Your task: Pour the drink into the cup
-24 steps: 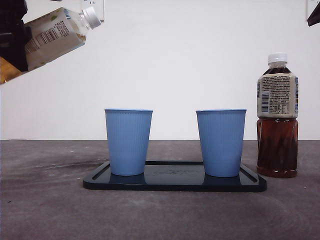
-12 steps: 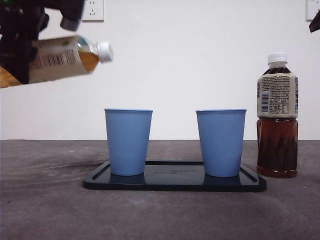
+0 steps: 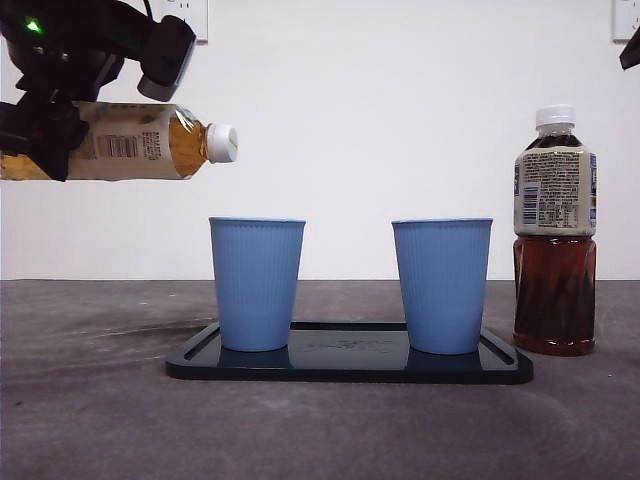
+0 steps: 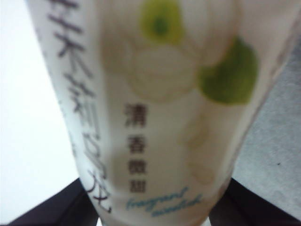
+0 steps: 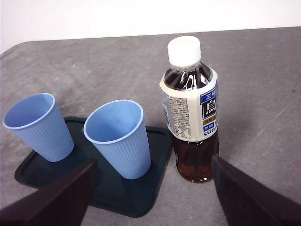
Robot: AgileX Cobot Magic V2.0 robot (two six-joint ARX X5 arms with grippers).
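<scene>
Nearest us, our left gripper (image 3: 45, 120) clamps the tea bottle (image 3: 130, 142) level, its capped mouth above and left of the left blue cup (image 3: 257, 283) on the tray (image 3: 350, 366); our right gripper (image 5: 153, 197) waits, jaws spread, to the right of the dark bottle (image 5: 190, 110).

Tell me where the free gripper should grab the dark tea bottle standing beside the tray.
Probably the labelled body of the dark tea bottle, approached level from the side away from the tray, since the nearer blue cup stands close there. The bottle is upright and round; the right gripper is open, straddling it in its wrist view.
</scene>
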